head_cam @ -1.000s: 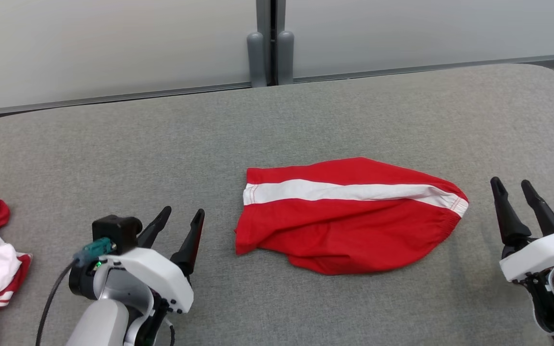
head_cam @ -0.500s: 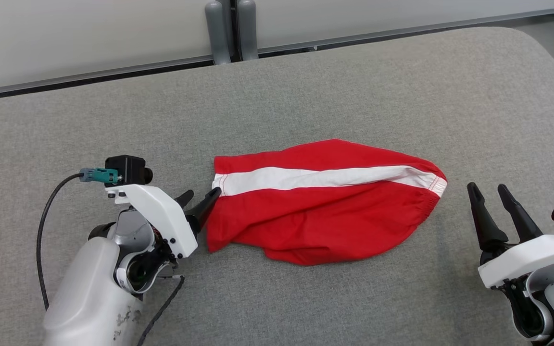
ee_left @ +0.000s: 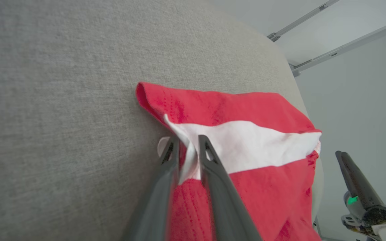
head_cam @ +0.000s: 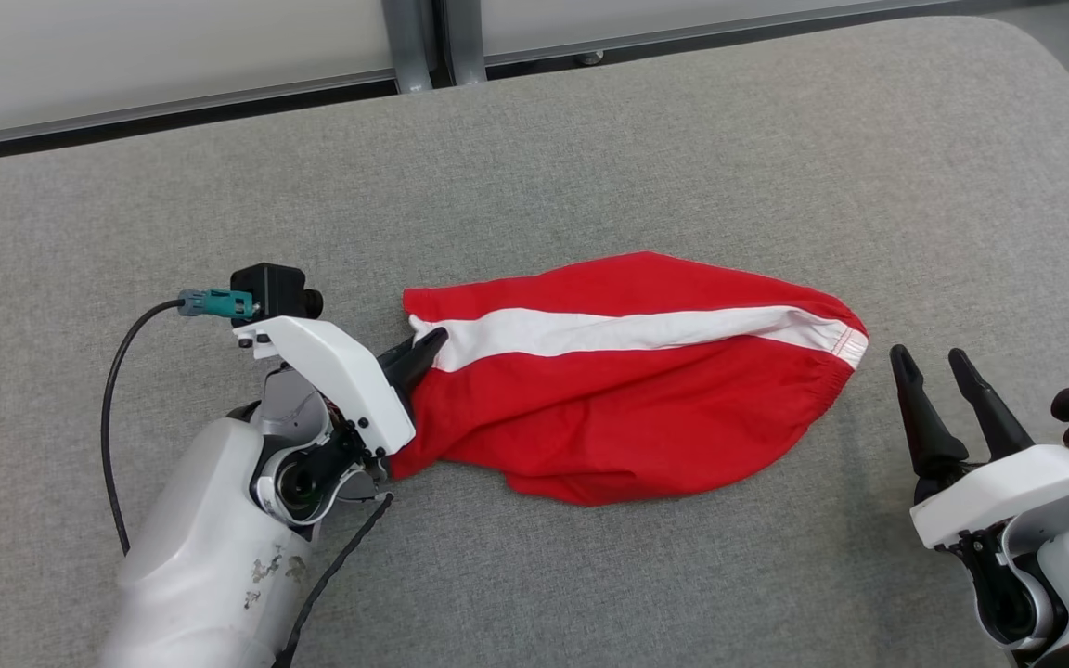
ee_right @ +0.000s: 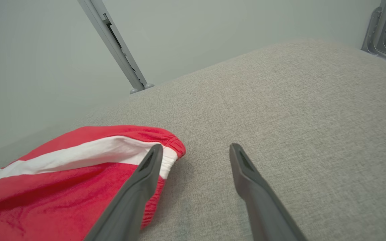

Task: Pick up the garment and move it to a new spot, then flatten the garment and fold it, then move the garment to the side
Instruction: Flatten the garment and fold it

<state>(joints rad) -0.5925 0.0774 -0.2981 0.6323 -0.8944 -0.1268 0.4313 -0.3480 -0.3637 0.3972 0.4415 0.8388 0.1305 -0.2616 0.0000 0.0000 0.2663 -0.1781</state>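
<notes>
Scuffed pale forearm point(head_cam: 205, 547), black cable point(head_cam: 110, 399), teal plug point(head_cam: 216, 302), dark tapered jaws.

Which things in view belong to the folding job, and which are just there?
Job: garment, red with a white stripe; left gripper, pinching its edge; right gripper, open beside its other end.
Just there: grey table; metal posts behind it.
</notes>
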